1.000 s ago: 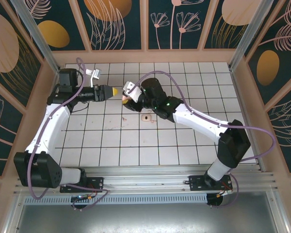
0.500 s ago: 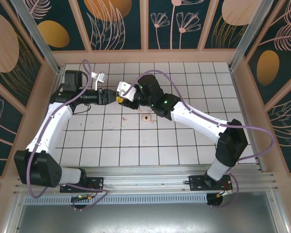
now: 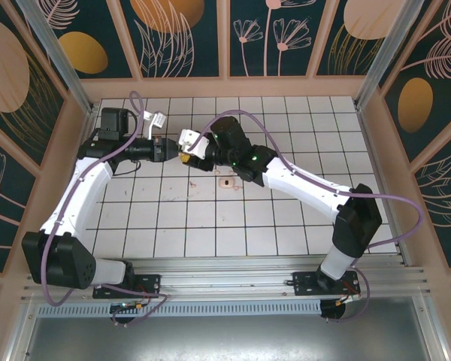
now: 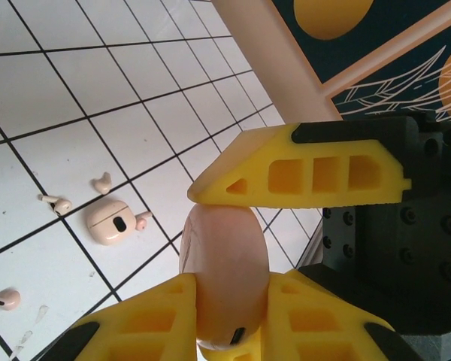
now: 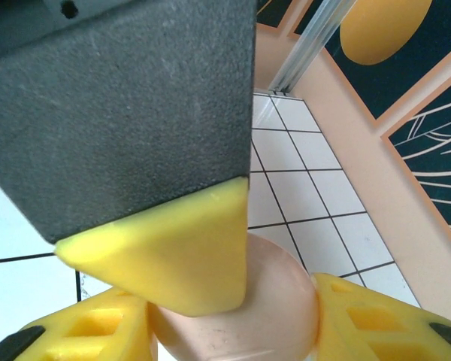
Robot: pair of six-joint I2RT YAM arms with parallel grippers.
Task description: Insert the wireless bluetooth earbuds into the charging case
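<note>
Charging case [image 4: 224,271], right pincer [image 3: 185,156] nudged left (slightly)

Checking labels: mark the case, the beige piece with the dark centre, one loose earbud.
case [image 4: 224,271], left wrist view, middle of shell
beige piece [image 4: 104,229], left wrist view, pale face
earbud [image 4: 7,300], left wrist view, rounded head

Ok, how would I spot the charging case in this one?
Look above the white tiled floor, where the left gripper and right gripper meet. The charging case is the smooth salmon-pink pebble pinched between their yellow fingers, unlike the beige dark-centred piece lying on the tiles.
</note>
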